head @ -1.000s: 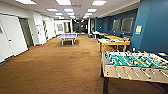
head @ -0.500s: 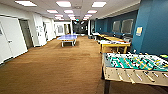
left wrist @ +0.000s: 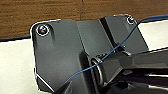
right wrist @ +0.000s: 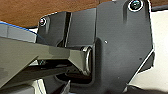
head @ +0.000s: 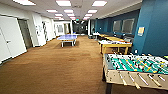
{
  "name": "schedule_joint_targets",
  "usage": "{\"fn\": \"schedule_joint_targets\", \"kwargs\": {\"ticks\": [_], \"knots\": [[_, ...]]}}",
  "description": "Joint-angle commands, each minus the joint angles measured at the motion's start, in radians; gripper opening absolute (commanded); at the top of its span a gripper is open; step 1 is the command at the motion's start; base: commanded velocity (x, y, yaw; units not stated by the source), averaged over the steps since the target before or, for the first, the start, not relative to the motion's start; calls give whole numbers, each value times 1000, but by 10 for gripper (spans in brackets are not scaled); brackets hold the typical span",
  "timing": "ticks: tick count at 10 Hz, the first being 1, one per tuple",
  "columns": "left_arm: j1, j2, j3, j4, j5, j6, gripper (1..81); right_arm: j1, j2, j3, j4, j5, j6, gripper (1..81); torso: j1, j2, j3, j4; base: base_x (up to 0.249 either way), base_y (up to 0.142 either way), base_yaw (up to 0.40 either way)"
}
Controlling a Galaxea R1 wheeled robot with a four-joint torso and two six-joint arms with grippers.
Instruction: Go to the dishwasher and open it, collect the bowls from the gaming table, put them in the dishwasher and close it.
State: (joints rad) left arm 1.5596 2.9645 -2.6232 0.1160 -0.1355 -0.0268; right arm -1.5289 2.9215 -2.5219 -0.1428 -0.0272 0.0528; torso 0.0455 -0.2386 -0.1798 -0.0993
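1. The left hand (left wrist: 63, 89) sits at the near edge of the left wrist view, under the robot's dark plate (left wrist: 60, 52) with a thin blue cable (left wrist: 117, 47) running across it. Whether the hand is released or clenched cannot be told.
2. The right hand (right wrist: 66, 88) lies the same way below its own dark plate (right wrist: 120, 50) and grey bar (right wrist: 37, 53). Its state cannot be told either.
3. Past both hands lies brown carpet (left wrist: 50, 12), with a pale surface (left wrist: 15, 67) closer in beneath the plates.
4. In the head view the gaming table (head: 136, 68), a table-football one with a green field and rods, stands close on the right-hand side. No bowl can be made out on it.
5. Just beyond it, along the blue wall (head: 155, 27), stands a yellow-legged table (head: 115, 44) with a cluttered top. More tables (head: 111, 38) line up behind it.
6. Over on the left-hand side, well apart from the tables, are white doors (head: 8, 37) in a white wall.
7. Farther out, mid-room, stands a blue table-tennis table (head: 67, 38).
8. Farthest off, a corridor (head: 78, 27) runs on under rows of ceiling lights (head: 63, 3).
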Motion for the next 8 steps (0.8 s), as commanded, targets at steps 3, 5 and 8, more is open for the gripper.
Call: {"fn": "schedule_joint_targets", "kwargs": {"ticks": [3,5,8], "knots": [[-46,-5,3,2,42,-2,811,52,-2,6,-8,-54,-2,811,0,0,0,0,167,0,0],[-46,-4,3,1,42,-2,811,52,-2,6,-8,-54,-2,811,1,1,0,0,165,0,0],[-46,-4,3,1,42,-2,811,54,-2,6,-9,-54,-2,811,-2,0,0,0,161,0,0]]}}
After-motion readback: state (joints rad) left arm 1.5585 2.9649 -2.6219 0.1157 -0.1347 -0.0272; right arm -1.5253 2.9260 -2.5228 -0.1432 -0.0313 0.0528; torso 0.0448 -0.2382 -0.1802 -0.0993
